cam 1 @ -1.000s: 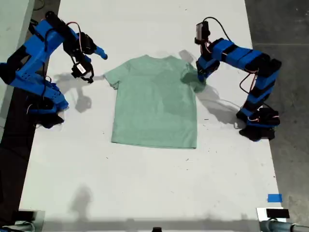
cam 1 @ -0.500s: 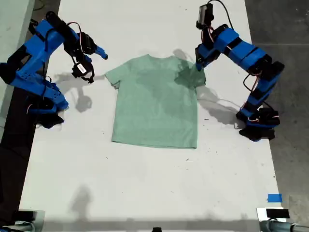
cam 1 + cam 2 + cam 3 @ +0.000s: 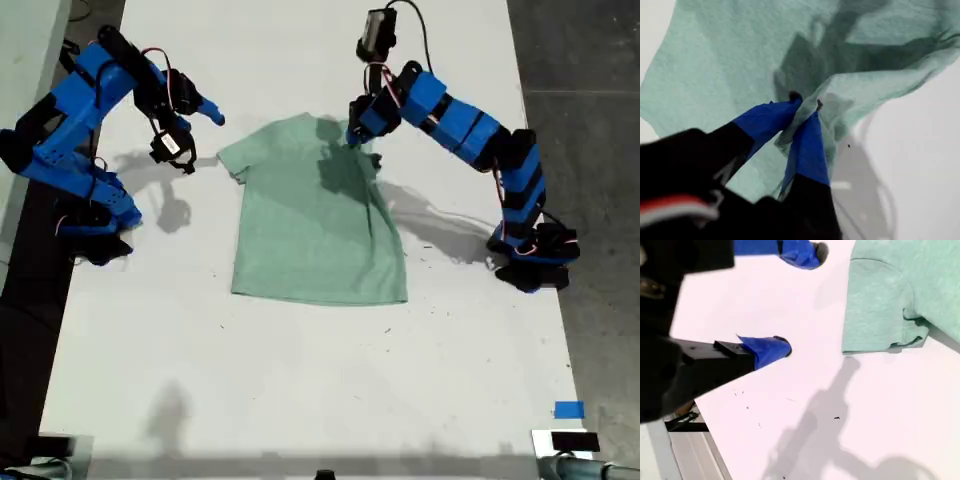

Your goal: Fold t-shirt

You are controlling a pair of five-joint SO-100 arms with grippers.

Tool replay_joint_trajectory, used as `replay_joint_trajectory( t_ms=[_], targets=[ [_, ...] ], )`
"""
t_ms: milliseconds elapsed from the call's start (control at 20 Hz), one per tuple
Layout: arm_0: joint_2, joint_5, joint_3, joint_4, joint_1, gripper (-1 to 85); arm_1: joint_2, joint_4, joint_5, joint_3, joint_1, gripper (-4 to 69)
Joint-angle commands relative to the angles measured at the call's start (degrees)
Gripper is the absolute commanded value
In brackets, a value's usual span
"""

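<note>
My first hand [image 3: 354, 134] has carried the t-shirt [image 3: 310, 225]'s pinched sleeve inward over the chest, still clamped on it. My second hand [image 3: 800, 300] hangs open above the tabletop [image 3: 300, 380], just beside the other sleeve.

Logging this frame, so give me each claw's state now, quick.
My first gripper: claw shut on the t-shirt, pinching a lifted fold of it.
My second gripper: claw open, holding nothing, beside the shirt's sleeve.
</note>
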Motion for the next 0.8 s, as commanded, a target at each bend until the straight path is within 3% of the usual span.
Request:
replay_joint_trajectory(
  t_ms=[0, 200, 350, 450, 750],
  targets=[
    [0.18, 0.35, -0.44, -0.79, 0.97, 29.0, -2.81, -7.12, 2.81, -3.87, -2.02, -1.0],
    [0.00, 0.35, 0.00, -0.88, 1.14, 29.0, -10.28, -16.44, 7.47, -3.96, -4.31, -1.1],
    [-0.26, 0.35, 0.97, -1.85, 1.05, 29.1, -7.73, -19.69, 6.86, -4.22, -5.19, 0.9],
    [-0.70, 0.35, 0.97, -2.11, 1.23, 29.2, -3.96, -18.72, 4.75, -4.22, -4.22, 28.5],
    [-1.41, -0.09, 1.14, -2.72, 2.37, 29.2, 9.40, 1.05, -0.18, -3.69, 7.12, 20.4]
  ],
)
